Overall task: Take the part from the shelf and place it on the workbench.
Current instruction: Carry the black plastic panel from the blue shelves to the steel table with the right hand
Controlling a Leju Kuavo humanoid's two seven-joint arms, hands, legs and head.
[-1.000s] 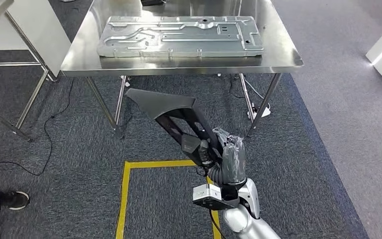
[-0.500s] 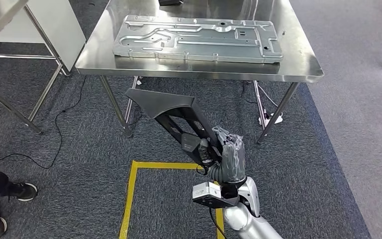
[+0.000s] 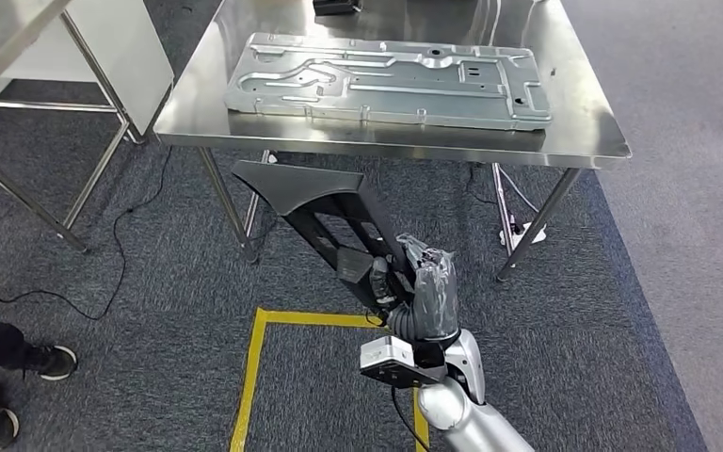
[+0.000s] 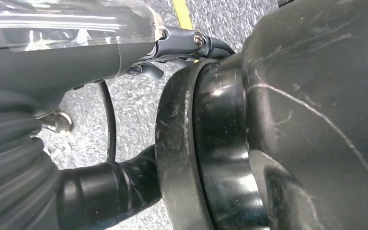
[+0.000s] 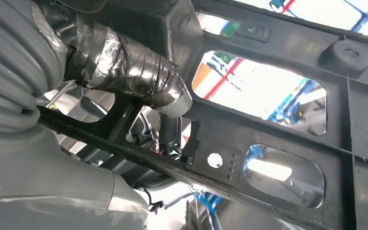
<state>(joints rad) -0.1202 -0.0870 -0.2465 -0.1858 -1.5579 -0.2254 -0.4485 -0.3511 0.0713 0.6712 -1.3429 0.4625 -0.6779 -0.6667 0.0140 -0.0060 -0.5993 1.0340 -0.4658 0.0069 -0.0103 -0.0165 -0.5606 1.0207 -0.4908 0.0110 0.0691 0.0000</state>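
Our right robot hand (image 3: 424,299), wrapped in shiny tape, grips the lower end of the long black plastic frame part (image 3: 325,212), which slants up and forward over the grey carpet, its flared end short of the near edge of the stainless-steel table (image 3: 584,127). We judge the carry nearly done; placing comes next, and it calls for moving the part over the table edge. A large stamped grey metal panel (image 3: 386,80) covers part of the tabletop, leaving wide areas bare. Our left robot hand (image 4: 14,158) hangs low; we cannot tell its finger state.
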